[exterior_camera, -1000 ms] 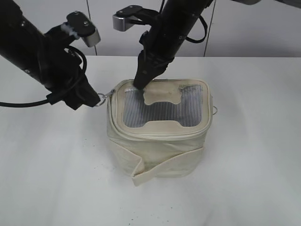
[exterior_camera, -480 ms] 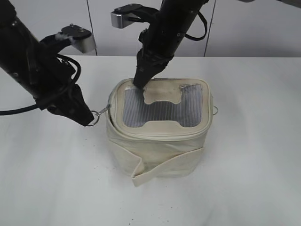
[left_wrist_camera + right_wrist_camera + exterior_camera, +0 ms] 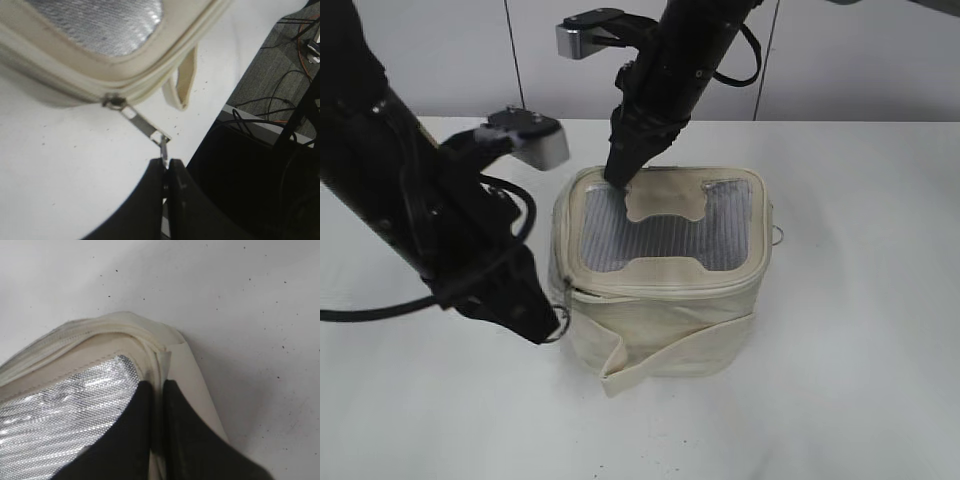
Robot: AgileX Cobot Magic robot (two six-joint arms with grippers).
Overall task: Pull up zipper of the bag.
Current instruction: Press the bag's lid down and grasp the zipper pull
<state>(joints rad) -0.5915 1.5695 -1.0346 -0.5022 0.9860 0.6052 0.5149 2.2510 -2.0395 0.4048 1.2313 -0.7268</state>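
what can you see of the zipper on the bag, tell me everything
The zipper is a cream track round the top rim of the bag, under the grey ribbed lid panel. One small silver slider sits at the front left corner, with a flat metal tab and a ring pull drawn taut. The left claw is shut on that ring. The right claw pinches the lid's back rim. A second ring hangs at the bag's right side.

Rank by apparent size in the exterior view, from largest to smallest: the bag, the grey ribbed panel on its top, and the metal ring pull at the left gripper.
1. The bag.
2. The grey ribbed panel.
3. The ring pull, held by the left gripper, clearly smallest.
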